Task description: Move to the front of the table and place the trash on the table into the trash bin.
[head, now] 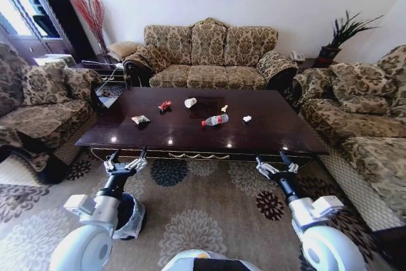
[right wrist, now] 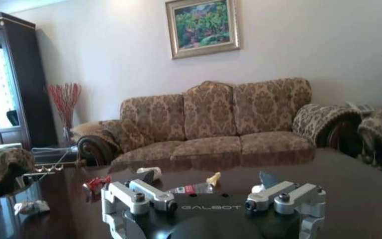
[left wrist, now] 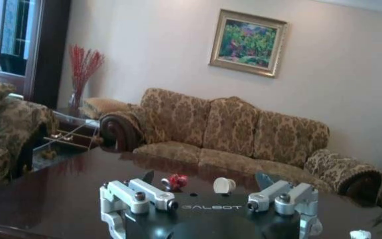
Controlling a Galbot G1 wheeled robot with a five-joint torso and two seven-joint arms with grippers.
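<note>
The dark glossy table [head: 266, 132] stands before me with the trash spread over its middle: a red wrapper [head: 165, 105], a white paper cup [head: 190, 102], a clear bottle [head: 216, 120], a snack packet [head: 140, 119] and white paper bits [head: 247, 118]. My left gripper [head: 125, 155] hangs open at the table's near edge on the left. My right gripper [head: 275, 160] is open at the near edge on the right. The black trash bin [head: 132, 219] with its white liner stands on the carpet, partly hidden under my left arm. In the left wrist view the wrapper [left wrist: 176, 181] and cup [left wrist: 224, 185] lie beyond the open gripper [left wrist: 206, 178]. In the right wrist view the bottle [right wrist: 192, 188] lies beyond the open gripper [right wrist: 208, 178].
A patterned sofa [head: 209, 55] stands behind the table, with armchairs at the left [head: 38, 106] and right [head: 368, 112]. A glass side table [head: 104, 74] sits at the back left and a potted plant [head: 339, 36] at the back right. Patterned carpet [head: 209, 220] lies between me and the table.
</note>
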